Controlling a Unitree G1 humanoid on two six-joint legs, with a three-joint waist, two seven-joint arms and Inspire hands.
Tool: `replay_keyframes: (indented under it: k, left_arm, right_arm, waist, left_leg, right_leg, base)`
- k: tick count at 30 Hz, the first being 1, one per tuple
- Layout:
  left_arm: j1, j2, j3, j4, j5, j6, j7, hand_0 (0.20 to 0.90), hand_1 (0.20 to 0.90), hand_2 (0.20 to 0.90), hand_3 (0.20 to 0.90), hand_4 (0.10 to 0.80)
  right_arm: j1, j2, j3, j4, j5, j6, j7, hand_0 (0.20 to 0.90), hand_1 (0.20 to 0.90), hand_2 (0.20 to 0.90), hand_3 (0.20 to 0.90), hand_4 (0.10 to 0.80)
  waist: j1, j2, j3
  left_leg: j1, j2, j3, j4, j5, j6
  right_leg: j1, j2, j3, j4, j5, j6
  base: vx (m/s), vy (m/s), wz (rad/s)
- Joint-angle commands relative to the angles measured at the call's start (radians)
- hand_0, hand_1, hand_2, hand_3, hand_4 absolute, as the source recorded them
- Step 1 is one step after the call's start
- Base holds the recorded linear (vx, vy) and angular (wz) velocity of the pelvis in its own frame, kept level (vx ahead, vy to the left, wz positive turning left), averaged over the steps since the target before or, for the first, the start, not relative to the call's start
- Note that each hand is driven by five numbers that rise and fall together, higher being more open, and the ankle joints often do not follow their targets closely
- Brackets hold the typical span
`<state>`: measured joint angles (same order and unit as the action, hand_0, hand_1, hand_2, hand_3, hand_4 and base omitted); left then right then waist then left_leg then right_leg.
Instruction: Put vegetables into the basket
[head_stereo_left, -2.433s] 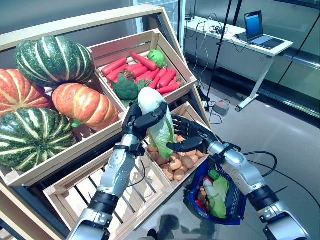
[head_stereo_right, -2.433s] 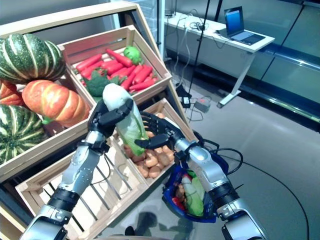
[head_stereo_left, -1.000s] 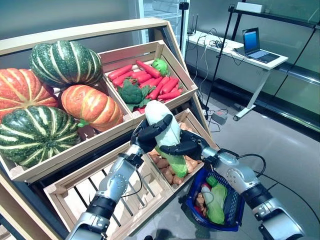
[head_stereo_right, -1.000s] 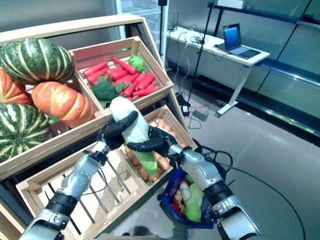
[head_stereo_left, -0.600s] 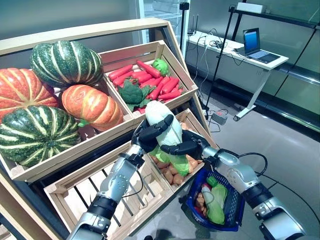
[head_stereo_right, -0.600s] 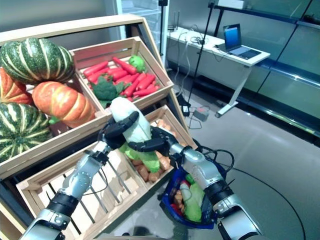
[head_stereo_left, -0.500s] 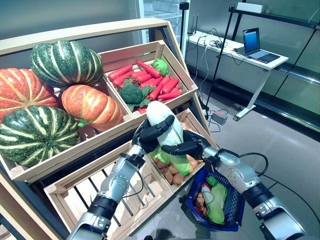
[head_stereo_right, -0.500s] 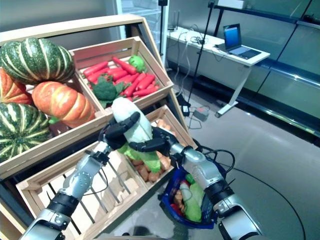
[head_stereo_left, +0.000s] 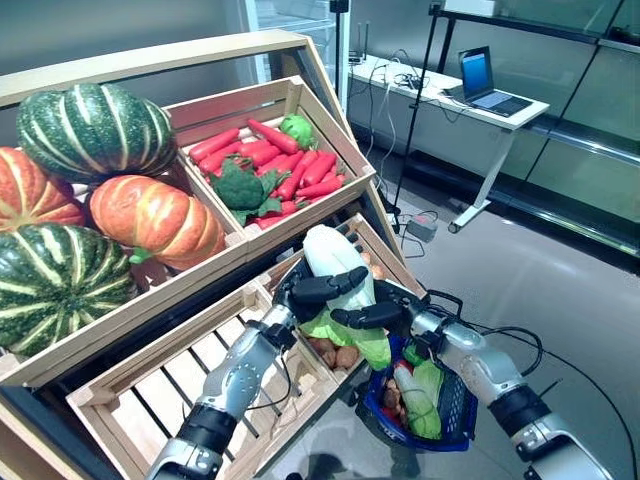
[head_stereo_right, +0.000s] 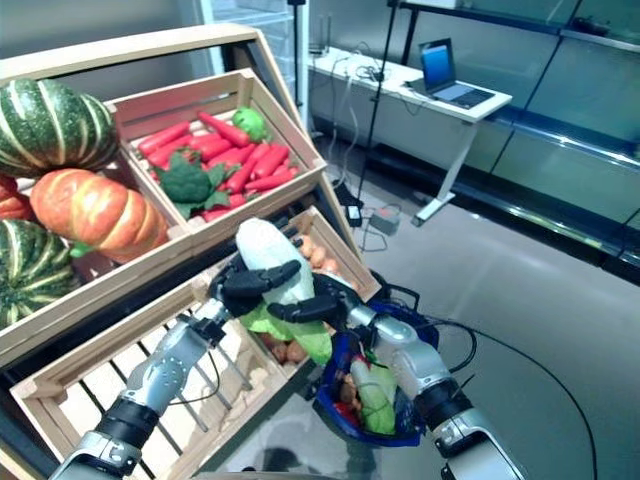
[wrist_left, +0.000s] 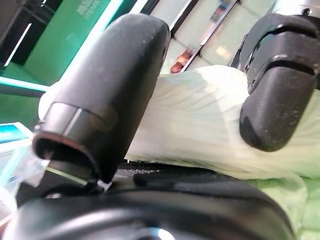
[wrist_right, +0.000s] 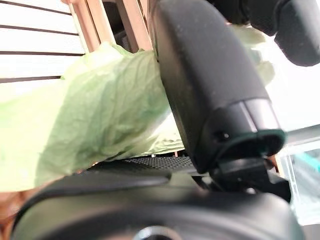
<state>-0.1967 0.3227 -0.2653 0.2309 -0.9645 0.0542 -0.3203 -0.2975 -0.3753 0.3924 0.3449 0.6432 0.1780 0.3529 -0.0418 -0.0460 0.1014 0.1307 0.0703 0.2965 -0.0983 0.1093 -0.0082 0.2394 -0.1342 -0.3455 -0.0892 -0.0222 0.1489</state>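
Observation:
A napa cabbage (head_stereo_left: 335, 262) with a white stem and green leaves is held in the air between both hands. It is in front of the stand's lower crate and just left of the blue basket (head_stereo_left: 462, 400). My left hand (head_stereo_left: 305, 290) is spread across its white stem, which also shows in the left wrist view (wrist_left: 200, 135). My right hand (head_stereo_left: 368, 316) grips its green leaves (wrist_right: 100, 120) from the right, with the thumb across them. The basket stands on the floor and holds green leafy, white, red and brown vegetables (head_stereo_left: 415, 395).
The wooden stand's lower crate of brown tubers (head_stereo_left: 335, 352) lies right under the cabbage. A slatted crate (head_stereo_left: 170, 390) sits to its left. A white desk with a laptop (head_stereo_left: 480, 90) stands at the back right, with grey floor (head_stereo_left: 560, 280) in between.
The camera has shifted. The cabbage has come down and right, closer to the basket's rim, still in both hands. Its leafy end now hangs lower.

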Motion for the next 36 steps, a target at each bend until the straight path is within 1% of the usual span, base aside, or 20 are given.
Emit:
replay_keyframes:
  k: [1, 3, 4, 6, 10, 13, 14, 18, 22, 29, 33, 35, 36]
  left_arm:
    - [-0.099, 0.004, 0.1, -0.158, 0.013, -0.138, -0.046, 0.9, 0.9, 0.9, 0.9, 0.8]
    - [-0.085, 0.032, 0.137, -0.151, 0.035, -0.157, -0.027, 0.9, 0.9, 0.9, 0.9, 0.8]
    - [-0.082, 0.035, 0.142, -0.151, 0.037, -0.16, -0.025, 0.9, 0.9, 0.9, 0.9, 0.8]
    - [-0.06, 0.052, 0.18, -0.145, 0.065, -0.176, -0.013, 0.9, 0.9, 0.9, 0.9, 0.8]
    - [-0.019, 0.086, 0.255, -0.125, 0.07, -0.191, -0.02, 0.9, 0.9, 0.9, 0.9, 0.8]
    - [-0.011, 0.098, 0.276, -0.118, 0.076, -0.192, -0.011, 0.9, 0.9, 0.9, 0.9, 0.8]
    - [-0.001, 0.104, 0.296, -0.111, 0.07, -0.19, -0.014, 0.9, 0.9, 0.9, 0.9, 0.8]
    - [0.023, 0.11, 0.332, -0.099, 0.072, -0.175, -0.033, 0.9, 0.9, 0.9, 0.9, 0.8]
    - [0.041, 0.103, 0.346, -0.091, 0.075, -0.161, -0.042, 0.9, 0.9, 0.9, 0.9, 0.8]
    - [0.062, 0.099, 0.351, -0.093, 0.077, -0.16, -0.037, 0.9, 0.9, 0.9, 0.9, 0.8]
    - [0.075, 0.109, 0.343, -0.095, 0.15, -0.196, 0.002, 0.9, 0.9, 0.9, 0.9, 0.8]
    - [0.085, 0.112, 0.339, -0.093, 0.182, -0.208, 0.025, 0.9, 0.9, 0.9, 0.9, 0.8]
    - [0.091, 0.111, 0.334, -0.09, 0.207, -0.212, 0.04, 0.9, 0.9, 0.9, 0.9, 0.8]
  right_arm:
    - [-0.019, -0.077, -0.187, 0.071, -0.071, -0.103, -0.064, 0.3, 0.3, 0.3, 0.3, 0.4]
    - [0.023, -0.099, -0.217, 0.095, -0.099, -0.108, -0.071, 0.3, 0.3, 0.3, 0.3, 0.4]
    - [0.027, -0.101, -0.22, 0.097, -0.103, -0.108, -0.072, 0.3, 0.3, 0.3, 0.3, 0.4]
    - [0.066, -0.117, -0.25, 0.113, -0.109, -0.11, -0.078, 0.3, 0.3, 0.3, 0.3, 0.4]
    - [0.13, -0.138, -0.316, 0.154, -0.114, -0.135, -0.095, 0.3, 0.3, 0.3, 0.3, 0.4]
    - [0.143, -0.144, -0.34, 0.167, -0.114, -0.14, -0.127, 0.3, 0.3, 0.3, 0.3, 0.4]
    - [0.149, -0.152, -0.366, 0.185, -0.11, -0.15, -0.144, 0.3, 0.3, 0.3, 0.3, 0.4]
    - [0.16, -0.153, -0.417, 0.216, -0.104, -0.175, -0.189, 0.3, 0.3, 0.3, 0.3, 0.4]
    - [0.158, -0.146, -0.44, 0.235, -0.102, -0.175, -0.222, 0.3, 0.3, 0.3, 0.3, 0.4]
    - [0.154, -0.141, -0.446, 0.268, -0.107, -0.18, -0.254, 0.3, 0.3, 0.3, 0.3, 0.4]
    - [0.148, -0.128, -0.445, 0.267, -0.064, -0.189, -0.276, 0.3, 0.3, 0.3, 0.3, 0.4]
    - [0.137, -0.109, -0.447, 0.277, -0.004, -0.193, -0.286, 0.3, 0.3, 0.3, 0.3, 0.4]
    - [0.124, -0.094, -0.45, 0.291, 0.034, -0.197, -0.305, 0.3, 0.3, 0.3, 0.3, 0.4]
  waist:
    - [0.018, 0.02, -0.029]
    - [0.014, 0.02, -0.026]
    - [0.014, 0.02, -0.026]
    - [0.011, 0.019, -0.023]
    - [0.007, 0.021, -0.015]
    - [0.005, 0.022, -0.011]
    - [0.004, 0.025, -0.007]
    - [0.005, 0.028, 0.001]
    - [0.011, 0.031, 0.006]
    - [0.021, 0.035, 0.01]
    - [0.029, 0.037, 0.016]
    - [0.037, 0.04, 0.023]
    - [0.045, 0.041, 0.033]
  left_leg:
    - [0.123, -0.001, 0.024, 0.011, -0.216, -0.024]
    - [0.124, 0.001, 0.029, 0.011, -0.217, -0.026]
    - [0.123, 0.001, 0.03, 0.011, -0.216, -0.026]
    - [0.123, 0.002, 0.035, 0.011, -0.216, -0.026]
    - [0.121, 0.005, 0.042, 0.011, -0.214, -0.028]
    - [0.121, 0.007, 0.045, 0.011, -0.212, -0.03]
    - [0.123, 0.008, 0.036, 0.011, -0.218, -0.034]
    - [0.121, 0.007, 0.035, 0.011, -0.219, -0.034]
    - [0.121, 0.005, 0.033, 0.011, -0.221, -0.032]
    - [0.119, 0.004, 0.029, 0.011, -0.222, -0.032]
    - [0.119, 0.003, 0.027, 0.011, -0.22, -0.031]
    - [0.119, 0.001, 0.024, 0.011, -0.218, -0.029]
    - [0.112, -0.001, 0.03, 0.011, -0.21, -0.026]
  right_leg:
    - [-0.003, 0.039, 0.006, 0.002, -0.031, -0.068]
    - [-0.004, 0.04, 0.008, 0.002, -0.03, -0.066]
    - [-0.005, 0.04, 0.008, 0.002, -0.03, -0.066]
    - [-0.008, 0.04, 0.011, 0.002, -0.03, -0.066]
    - [-0.012, 0.042, 0.015, 0.002, -0.029, -0.066]
    - [-0.014, 0.043, 0.015, 0.002, -0.028, -0.066]
    - [-0.011, 0.045, 0.021, 0.002, -0.032, -0.061]
    - [-0.014, 0.045, 0.022, 0.002, -0.033, -0.061]
    - [-0.013, 0.045, 0.022, 0.002, -0.034, -0.06]
    - [-0.012, 0.043, 0.013, 0.002, -0.034, -0.06]
    - [-0.01, 0.043, 0.008, 0.002, -0.033, -0.06]
    - [-0.009, 0.044, 0.004, 0.002, -0.035, -0.063]
    - [-0.014, 0.042, -0.007, 0.002, -0.032, -0.07]
  base:
    - [0.03, -0.008, -0.17]
    - [0.034, -0.009, -0.08]
    - [0.033, -0.01, -0.02]
    - [0.02, -0.008, -0.01]
    - [0.033, -0.017, -0.05]
    - [0.033, -0.016, -0.12]
    - [0.044, -0.009, -0.06]
    - [0.042, -0.026, -0.03]
    - [0.047, -0.029, -0.02]
    - [0.045, -0.025, 0.01]
    - [0.067, -0.041, 0.03]
    - [0.075, -0.062, 0.0]
    - [0.041, -0.065, -0.01]
